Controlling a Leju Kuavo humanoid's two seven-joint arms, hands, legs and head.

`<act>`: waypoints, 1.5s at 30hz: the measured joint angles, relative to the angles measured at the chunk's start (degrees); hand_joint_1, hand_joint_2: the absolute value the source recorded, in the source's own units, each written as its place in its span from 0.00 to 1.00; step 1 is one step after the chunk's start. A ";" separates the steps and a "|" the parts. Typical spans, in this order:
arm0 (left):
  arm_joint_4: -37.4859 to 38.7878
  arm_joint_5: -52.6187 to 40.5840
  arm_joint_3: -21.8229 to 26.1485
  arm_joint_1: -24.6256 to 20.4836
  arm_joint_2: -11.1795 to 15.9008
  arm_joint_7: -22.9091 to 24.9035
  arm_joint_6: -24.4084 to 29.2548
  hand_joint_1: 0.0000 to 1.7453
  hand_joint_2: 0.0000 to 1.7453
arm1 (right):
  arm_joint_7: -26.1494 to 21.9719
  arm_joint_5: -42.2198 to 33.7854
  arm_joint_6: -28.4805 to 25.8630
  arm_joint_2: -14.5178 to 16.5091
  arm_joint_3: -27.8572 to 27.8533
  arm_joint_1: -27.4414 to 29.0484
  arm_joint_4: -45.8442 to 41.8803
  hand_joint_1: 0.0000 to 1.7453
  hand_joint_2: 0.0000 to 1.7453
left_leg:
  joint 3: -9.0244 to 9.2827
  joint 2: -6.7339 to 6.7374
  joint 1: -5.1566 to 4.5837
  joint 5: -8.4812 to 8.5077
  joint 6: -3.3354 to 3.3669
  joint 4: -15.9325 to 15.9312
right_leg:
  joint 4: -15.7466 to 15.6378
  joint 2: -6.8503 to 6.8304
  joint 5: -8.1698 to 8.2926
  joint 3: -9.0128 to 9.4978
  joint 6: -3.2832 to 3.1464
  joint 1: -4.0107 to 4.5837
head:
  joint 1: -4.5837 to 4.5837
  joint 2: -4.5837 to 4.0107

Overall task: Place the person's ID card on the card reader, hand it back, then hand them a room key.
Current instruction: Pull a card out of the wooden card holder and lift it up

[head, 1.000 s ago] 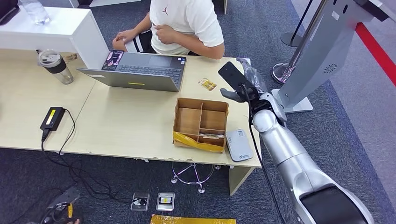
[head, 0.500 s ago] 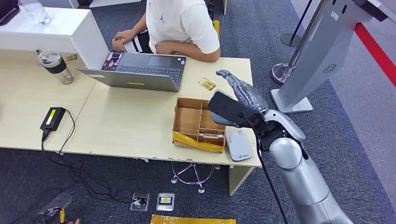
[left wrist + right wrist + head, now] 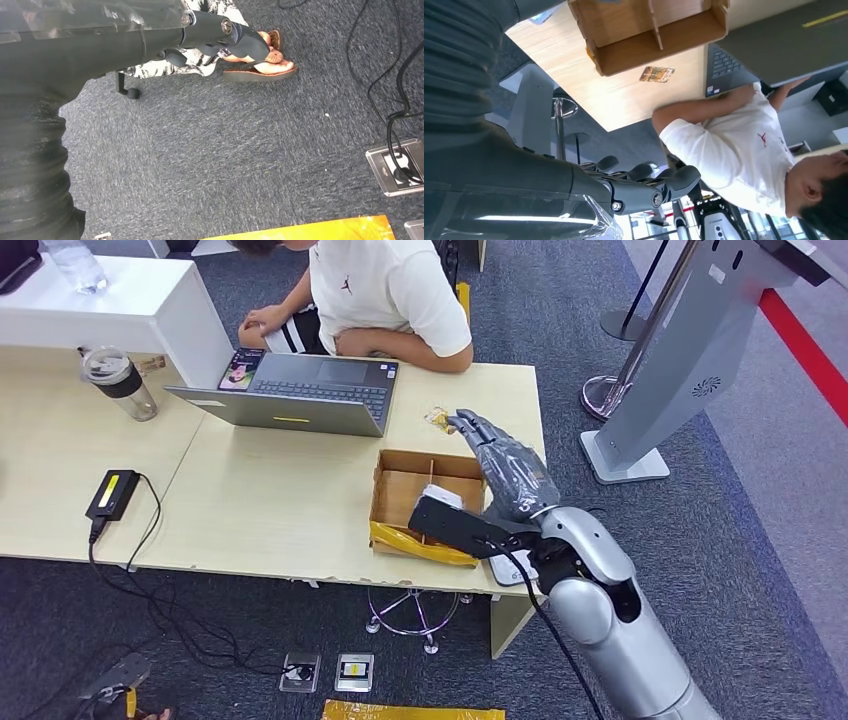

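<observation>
A small yellowish ID card (image 3: 443, 420) lies on the table beyond the cardboard box (image 3: 402, 502), in front of the seated person (image 3: 395, 290). My right hand (image 3: 505, 470) stretches out above the box's far right corner, fingers apart and holding nothing, fingertips close to the card. The right wrist view shows the card (image 3: 657, 74) beside the box (image 3: 649, 35), with my right hand (image 3: 624, 187) away from both. The white card reader (image 3: 544, 16) sits at the table's near right edge, mostly hidden by my arm in the head view. My left hand (image 3: 200, 30) hangs over the carpet, holding nothing.
An open grey laptop (image 3: 300, 390) stands between the person and the box. Farther left on the table are a lidded cup (image 3: 118, 380) and a black power brick (image 3: 112, 492) with its cable. A grey kiosk stand (image 3: 680, 350) rises right of the table.
My right arm has swung from the table's right edge in over the box, its hand now stretched toward the card. The person has leaned slightly toward the laptop.
</observation>
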 joint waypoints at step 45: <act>-0.02 -4.65 1.50 -3.07 -2.24 1.50 0.21 0.00 1.00 | 3.55 4.06 -12.99 4.51 4.05 0.90 22.57 0.00 1.00 | 0.01 0.06 0.01 0.00 0.00 0.00 | 0.00 0.06 -0.01 -0.04 -0.01 0.01 | 0.00 0.00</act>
